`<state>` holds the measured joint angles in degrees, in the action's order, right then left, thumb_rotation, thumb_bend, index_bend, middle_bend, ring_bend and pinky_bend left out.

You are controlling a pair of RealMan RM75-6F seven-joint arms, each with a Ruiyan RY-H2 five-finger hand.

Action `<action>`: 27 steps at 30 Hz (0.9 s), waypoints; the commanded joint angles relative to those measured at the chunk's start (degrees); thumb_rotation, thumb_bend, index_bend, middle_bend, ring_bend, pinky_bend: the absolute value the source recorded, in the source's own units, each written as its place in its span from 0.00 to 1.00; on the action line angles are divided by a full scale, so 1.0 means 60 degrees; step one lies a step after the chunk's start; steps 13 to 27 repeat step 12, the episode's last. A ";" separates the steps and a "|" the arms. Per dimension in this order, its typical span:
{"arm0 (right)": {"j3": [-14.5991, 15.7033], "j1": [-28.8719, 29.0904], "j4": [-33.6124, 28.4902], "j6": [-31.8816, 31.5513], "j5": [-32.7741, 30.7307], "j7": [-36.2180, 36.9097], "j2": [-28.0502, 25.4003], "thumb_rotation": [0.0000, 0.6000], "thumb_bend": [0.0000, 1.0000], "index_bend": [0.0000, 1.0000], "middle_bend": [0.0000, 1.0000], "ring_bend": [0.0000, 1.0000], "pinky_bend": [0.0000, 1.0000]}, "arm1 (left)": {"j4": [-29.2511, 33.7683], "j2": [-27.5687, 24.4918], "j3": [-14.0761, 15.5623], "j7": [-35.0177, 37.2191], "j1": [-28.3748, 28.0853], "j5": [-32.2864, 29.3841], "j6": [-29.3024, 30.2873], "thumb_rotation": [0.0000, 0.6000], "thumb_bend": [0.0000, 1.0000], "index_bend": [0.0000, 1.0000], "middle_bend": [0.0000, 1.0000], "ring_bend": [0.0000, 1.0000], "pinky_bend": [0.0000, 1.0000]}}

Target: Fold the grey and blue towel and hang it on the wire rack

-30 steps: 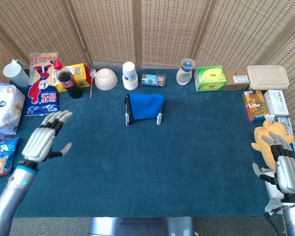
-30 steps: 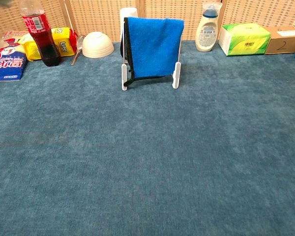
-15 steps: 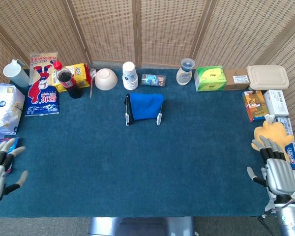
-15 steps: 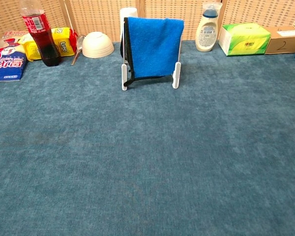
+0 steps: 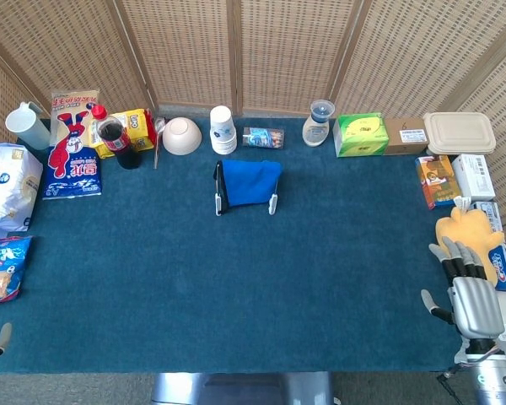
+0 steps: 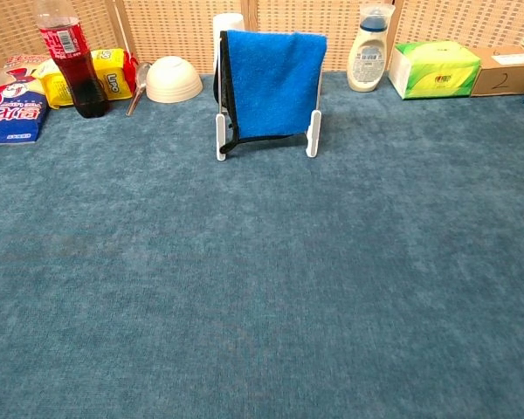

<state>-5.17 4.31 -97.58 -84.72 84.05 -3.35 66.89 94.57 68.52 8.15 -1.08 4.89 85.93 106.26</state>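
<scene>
The folded blue terry towel with a dark grey edge (image 6: 273, 83) hangs draped over the top of the small white wire rack (image 6: 313, 133), its blue face toward the chest camera and the grey border running down its left side and along the lower hem. The rack stands upright on the teal carpeted surface (image 6: 262, 288), toward the back and near the middle, its two white feet showing below the towel's hem.
</scene>
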 commanded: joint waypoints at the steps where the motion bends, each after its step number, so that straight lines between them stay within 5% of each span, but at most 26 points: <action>1: -0.0001 -0.0043 0.0059 -0.0080 0.0026 0.0075 -0.0002 1.00 0.32 0.14 0.06 0.00 0.00 | 0.0102 -0.0041 -0.0120 -0.0058 0.0026 0.0097 0.0007 1.00 0.09 0.21 0.07 0.00 0.00; 27: 0.0042 -0.0165 0.0218 -0.0237 0.0050 0.0410 0.0000 1.00 0.32 0.15 0.06 0.00 0.00 | 0.0483 -0.0224 -0.0483 -0.0057 0.0106 0.0253 -0.0221 1.00 0.09 0.21 0.07 0.00 0.00</action>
